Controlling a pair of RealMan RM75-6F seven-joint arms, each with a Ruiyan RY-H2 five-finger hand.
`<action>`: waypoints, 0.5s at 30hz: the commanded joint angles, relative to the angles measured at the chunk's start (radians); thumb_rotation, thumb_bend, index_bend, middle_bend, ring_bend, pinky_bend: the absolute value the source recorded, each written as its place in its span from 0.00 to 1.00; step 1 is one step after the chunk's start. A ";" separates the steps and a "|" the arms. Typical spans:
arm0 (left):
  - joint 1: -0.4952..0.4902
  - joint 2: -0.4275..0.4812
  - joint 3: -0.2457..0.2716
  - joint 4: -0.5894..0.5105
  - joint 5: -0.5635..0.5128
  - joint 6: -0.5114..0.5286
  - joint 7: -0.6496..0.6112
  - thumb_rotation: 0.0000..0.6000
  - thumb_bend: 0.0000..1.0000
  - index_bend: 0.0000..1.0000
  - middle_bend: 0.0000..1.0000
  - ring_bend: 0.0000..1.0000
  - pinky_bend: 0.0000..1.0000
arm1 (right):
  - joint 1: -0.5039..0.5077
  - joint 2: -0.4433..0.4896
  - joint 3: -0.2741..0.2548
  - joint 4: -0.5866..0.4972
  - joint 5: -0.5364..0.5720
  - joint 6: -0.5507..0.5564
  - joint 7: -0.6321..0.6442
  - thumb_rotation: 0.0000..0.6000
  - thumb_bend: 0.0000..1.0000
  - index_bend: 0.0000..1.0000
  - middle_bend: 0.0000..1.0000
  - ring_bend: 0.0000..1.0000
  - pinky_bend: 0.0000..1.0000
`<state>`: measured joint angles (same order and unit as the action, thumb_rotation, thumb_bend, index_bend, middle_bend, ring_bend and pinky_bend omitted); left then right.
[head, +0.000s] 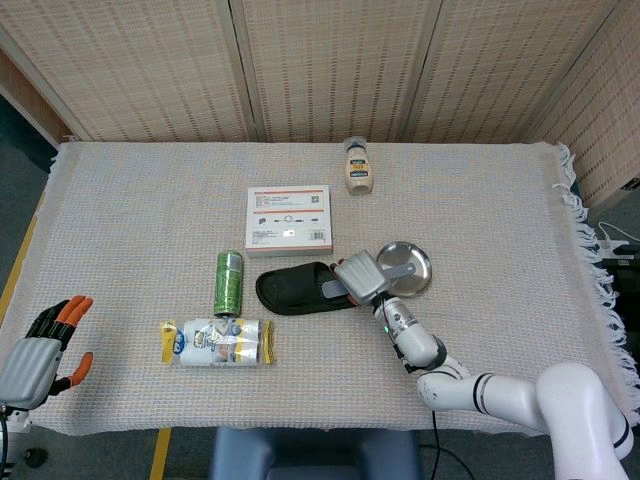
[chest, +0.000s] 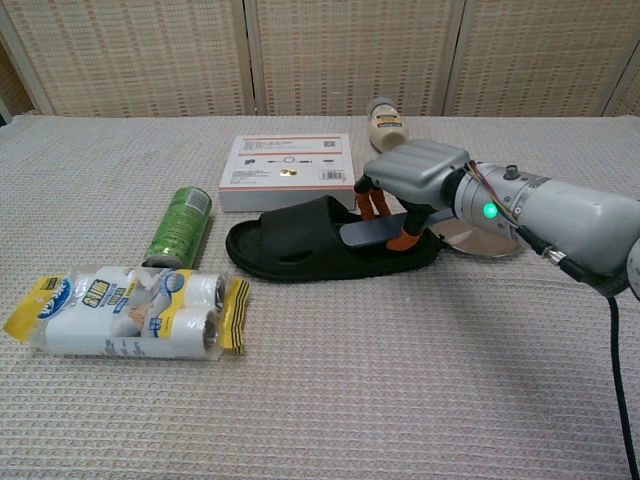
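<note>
The right robot hand (chest: 412, 190) is curled down onto the heel end of the black slipper (chest: 320, 240), its orange-tipped fingers (chest: 403, 238) holding a flat grey piece against the footbed. This looks like the gripping step, so the next move calls for a firm pinch on the heel before any lift. The slipper lies flat on the worktop (head: 480, 200). Relative to the slipper: the steel dish (head: 408, 268) sits just beyond its heel, the white box (head: 289, 216) just behind, the green can (head: 229, 281) beside its toe. The left robot hand (head: 40, 350) hangs released, well apart.
</note>
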<state>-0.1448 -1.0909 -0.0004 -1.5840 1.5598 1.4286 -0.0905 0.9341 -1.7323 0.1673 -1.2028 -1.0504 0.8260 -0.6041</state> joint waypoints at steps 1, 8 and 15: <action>0.001 0.001 0.001 0.000 0.002 0.003 -0.003 1.00 0.46 0.00 0.00 0.00 0.10 | 0.013 -0.036 0.011 0.017 -0.005 0.012 0.005 1.00 0.41 0.88 0.72 0.59 0.85; 0.003 0.002 0.003 0.000 0.006 0.007 -0.004 1.00 0.46 0.00 0.00 0.00 0.10 | 0.013 -0.072 0.015 0.050 -0.029 0.030 0.036 1.00 0.41 0.88 0.72 0.59 0.86; 0.003 -0.001 0.004 0.000 0.006 0.006 0.003 1.00 0.46 0.00 0.00 0.00 0.10 | -0.005 -0.027 -0.009 0.044 -0.025 0.027 0.004 1.00 0.41 0.88 0.72 0.59 0.86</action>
<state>-0.1421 -1.0916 0.0034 -1.5840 1.5659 1.4341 -0.0870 0.9340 -1.7674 0.1639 -1.1550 -1.0782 0.8550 -0.5924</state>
